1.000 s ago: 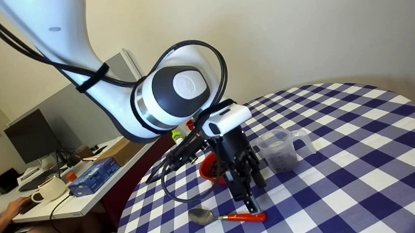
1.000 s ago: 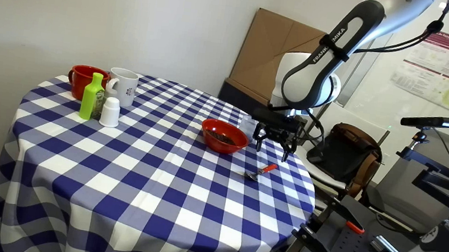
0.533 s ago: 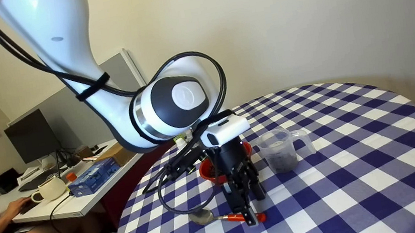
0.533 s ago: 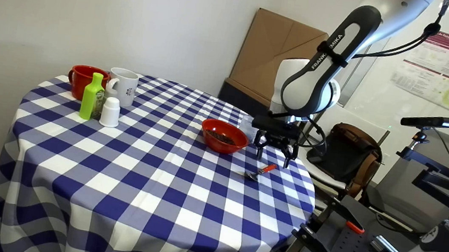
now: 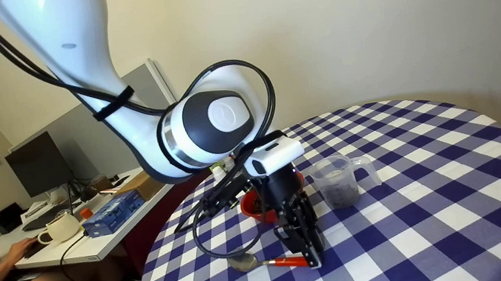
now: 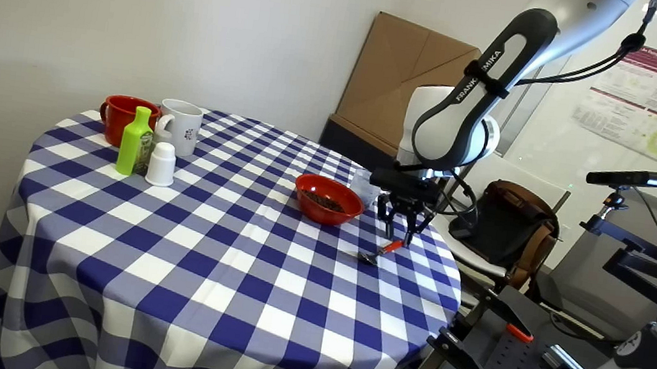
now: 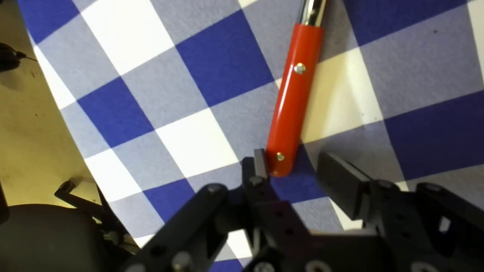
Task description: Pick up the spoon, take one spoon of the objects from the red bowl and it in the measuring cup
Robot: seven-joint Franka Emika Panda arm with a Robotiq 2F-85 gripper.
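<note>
The black two-fingered pincer (image 7: 293,159) straddles the red-handled metal spoon (image 7: 295,94), jaws apart: no grip yet, scooping and pouring ahead!

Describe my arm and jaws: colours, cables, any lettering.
The arm is glossy white with a dark-grey panel and silver ring at a joint; black cables run along it, held by a black strap. In an exterior view, white lettering begins FRANK. The jaws are black, jointed, with silvery screws.

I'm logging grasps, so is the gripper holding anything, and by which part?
Nothing: the gripper stands open around the spoon's red handle end, with a gap on one side.
</note>
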